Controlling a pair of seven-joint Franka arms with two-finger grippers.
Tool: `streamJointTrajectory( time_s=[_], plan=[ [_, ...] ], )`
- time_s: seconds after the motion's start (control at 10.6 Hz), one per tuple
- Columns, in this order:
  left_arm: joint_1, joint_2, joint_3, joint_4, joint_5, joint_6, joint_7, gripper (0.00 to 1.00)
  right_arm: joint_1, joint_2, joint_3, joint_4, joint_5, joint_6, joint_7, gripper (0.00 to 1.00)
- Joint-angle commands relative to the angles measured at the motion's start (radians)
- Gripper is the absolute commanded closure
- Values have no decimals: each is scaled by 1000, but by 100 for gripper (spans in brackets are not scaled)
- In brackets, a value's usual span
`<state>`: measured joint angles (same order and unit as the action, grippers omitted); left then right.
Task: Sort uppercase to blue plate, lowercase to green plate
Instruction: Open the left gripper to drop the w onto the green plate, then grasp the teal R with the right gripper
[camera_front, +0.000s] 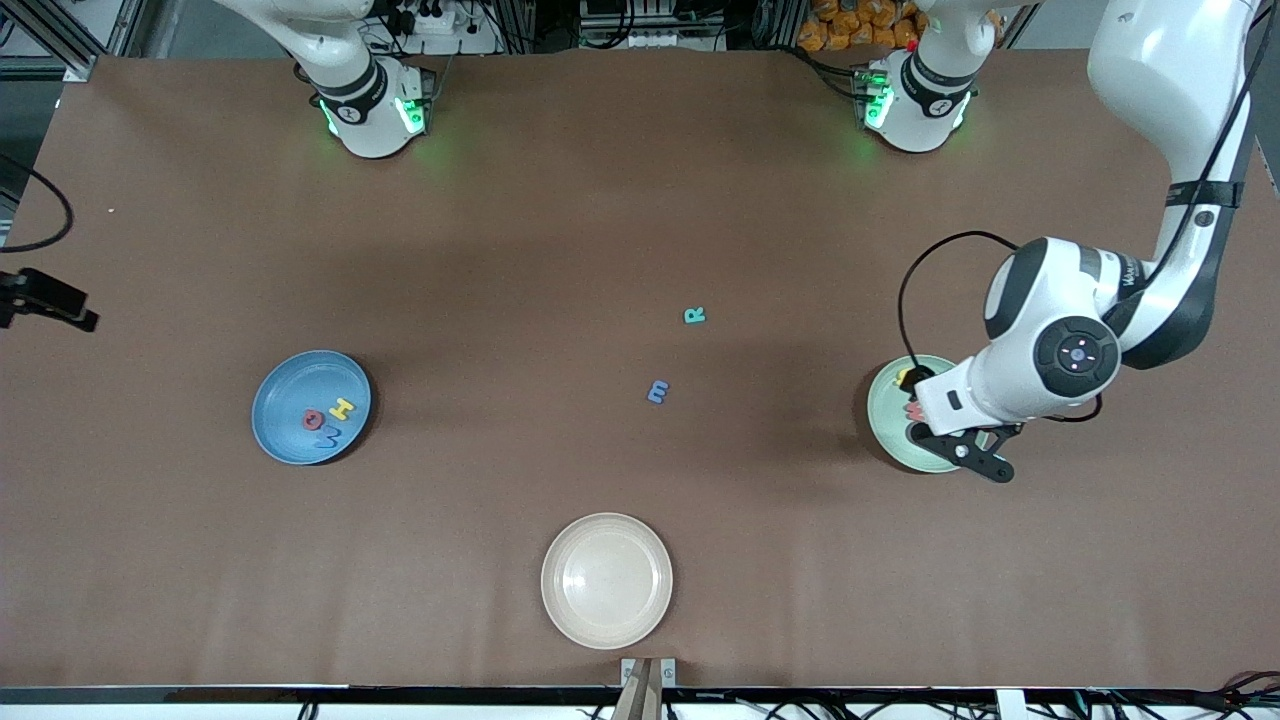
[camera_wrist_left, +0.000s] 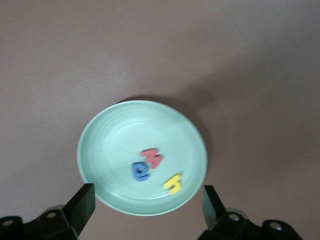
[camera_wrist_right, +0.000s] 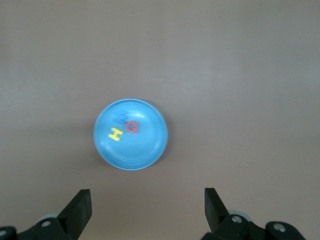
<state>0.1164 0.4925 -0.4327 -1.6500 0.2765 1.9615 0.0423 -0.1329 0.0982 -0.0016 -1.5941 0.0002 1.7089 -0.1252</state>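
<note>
Blue plate (camera_front: 311, 407): lies toward the right arm's end of the table; it carries the red Q (camera_front: 312, 419), yellow H (camera_front: 342, 408) and blue W (camera_front: 327, 436), bunched close together.
Right tool (camera_wrist_right: 147, 212): seen in its own wrist view and at the left edge of the front view, high over the blue plate, fingers spread wide and holding nothing; this arm appears to wait.
Cream plate (camera_front: 606, 579): nearest the front camera, between the two coloured plates; nothing is in it.
Blue m (camera_front: 657, 391): loose on the table (camera_front: 560, 240) near the middle, well apart from both coloured plates; it is not yet sorted.
Teal R (camera_front: 694, 316): loose on the table, farther from the front camera than the blue m and near it; also unsorted.
Green plate (camera_front: 885, 405): toward the left arm's end; the wrist view shows the red m (camera_wrist_left: 152, 157), blue a (camera_wrist_left: 140, 171) and yellow h (camera_wrist_left: 172, 183) lying in it.
Left tool (camera_wrist_left: 147, 207): over the green plate, fingers wide apart, empty.
Risk: the two loose letters lie close together, so a wide-open tool coming down on one may nudge the other. The blue m reads much like the blue W, so it could be carried to the wrong plate. Thin foam may slip from a shallow pinch.
</note>
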Motion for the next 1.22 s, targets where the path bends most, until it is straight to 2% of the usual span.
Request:
streamJointTrajectory(
  time_s=[0.0, 0.19, 0.56, 0.75, 0.94, 1.13],
  plan=[
    [-56, -11, -8, 6, -19, -18, -158, 5, 33, 8, 105, -1, 12, -8, 103, 0],
    [-86, -6, -8, 7, -22, -16, -222, 5, 84, 21, 200, 0, 9, 9, 241, 0],
    [-113, 1, -1, 21, -75, -6, -266, 6, 170, 110, 331, -1, -6, 133, 422, 0],
    [-121, 3, 5, 21, -86, -1, -266, 6, 188, 156, 398, -1, -75, 185, 496, 0],
    [-126, 9, 5, 24, -94, 8, -294, 7, 208, 193, 435, -1, -132, 225, 528, 0],
    [-107, 9, 5, 57, -91, 11, -298, 7, 254, 262, 459, 0, -144, 351, 638, 0]
  ],
)
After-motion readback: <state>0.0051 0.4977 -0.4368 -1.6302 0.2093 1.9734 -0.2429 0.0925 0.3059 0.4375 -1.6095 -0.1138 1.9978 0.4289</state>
